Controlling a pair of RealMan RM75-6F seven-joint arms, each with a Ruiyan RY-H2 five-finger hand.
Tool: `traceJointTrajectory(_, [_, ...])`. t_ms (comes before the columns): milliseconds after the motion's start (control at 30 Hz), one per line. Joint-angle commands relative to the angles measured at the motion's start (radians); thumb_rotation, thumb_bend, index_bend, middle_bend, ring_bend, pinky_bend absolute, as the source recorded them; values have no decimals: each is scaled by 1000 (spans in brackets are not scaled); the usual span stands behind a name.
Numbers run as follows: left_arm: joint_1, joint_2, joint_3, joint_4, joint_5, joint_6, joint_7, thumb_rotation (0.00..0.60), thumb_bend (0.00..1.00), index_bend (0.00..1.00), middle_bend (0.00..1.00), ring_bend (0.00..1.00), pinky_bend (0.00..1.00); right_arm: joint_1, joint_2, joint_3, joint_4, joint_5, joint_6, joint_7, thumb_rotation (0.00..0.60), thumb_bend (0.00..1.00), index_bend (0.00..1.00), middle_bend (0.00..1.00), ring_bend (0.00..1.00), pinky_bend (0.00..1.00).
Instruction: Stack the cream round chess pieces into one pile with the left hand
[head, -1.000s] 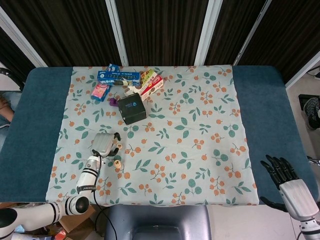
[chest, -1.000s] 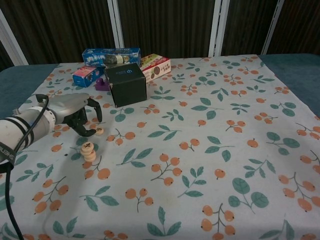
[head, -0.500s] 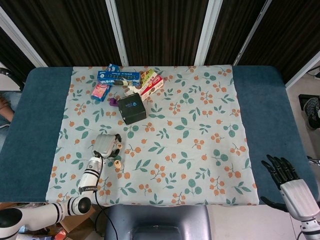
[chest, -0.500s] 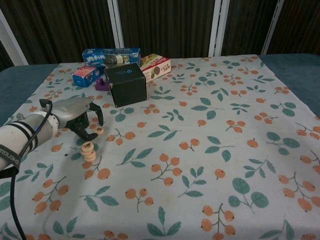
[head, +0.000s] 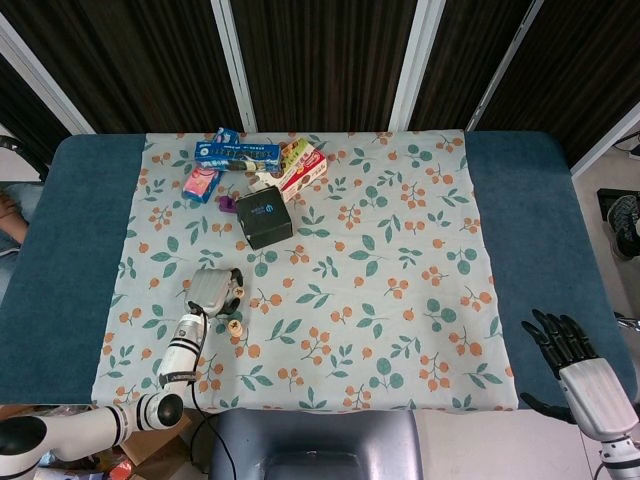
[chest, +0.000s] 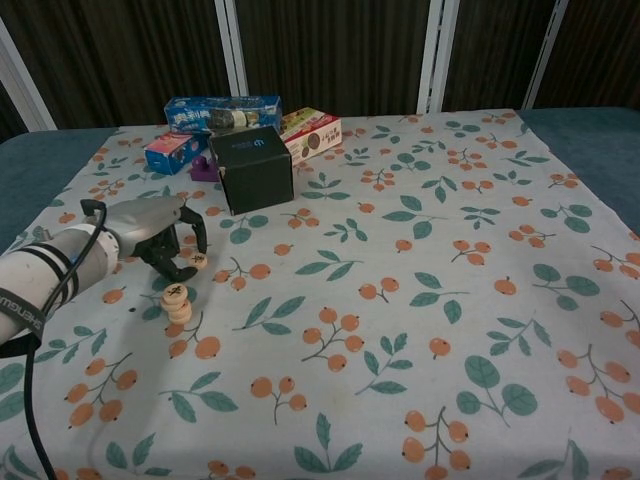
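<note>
Grey left hand (chest: 150, 232), black fingers (chest: 187, 236)

The left robot hand (chest: 160, 235) hides whether it grips the cream piece (chest: 199, 261) (markings illegible).

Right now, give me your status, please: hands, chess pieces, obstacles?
Left hand holding one cream piece beside the pile. Right hand open, off the table. Black box behind, not blocking.

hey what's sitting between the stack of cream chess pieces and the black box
The left robot hand, fingers curled around a single cream chess piece, lies between the stack and the black box. The chest view shows it best; beyond the hand is only floral cloth.
</note>
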Motion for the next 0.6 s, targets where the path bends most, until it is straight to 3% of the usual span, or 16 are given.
traceJointTrajectory(33, [0, -2, 0, 3, -1, 0, 1, 600, 355, 492, 1000, 1000, 1000, 0, 0, 0, 0, 0, 0, 1, 600, 143, 0, 0, 0, 0])
traceJointTrajectory(433, [1, -4, -2, 4, 8, 9, -3, 600, 352, 530, 1000, 1000, 1000, 1, 4, -3, 0, -4, -1, 6, 600, 143, 0, 0, 0, 0])
traceJointTrajectory(600, [10, 28, -16, -52, 34, 25, -40, 600, 359, 540, 1000, 1000, 1000, 1, 3, -3, 1, -4, -1, 7, 600, 143, 0, 0, 0, 0])
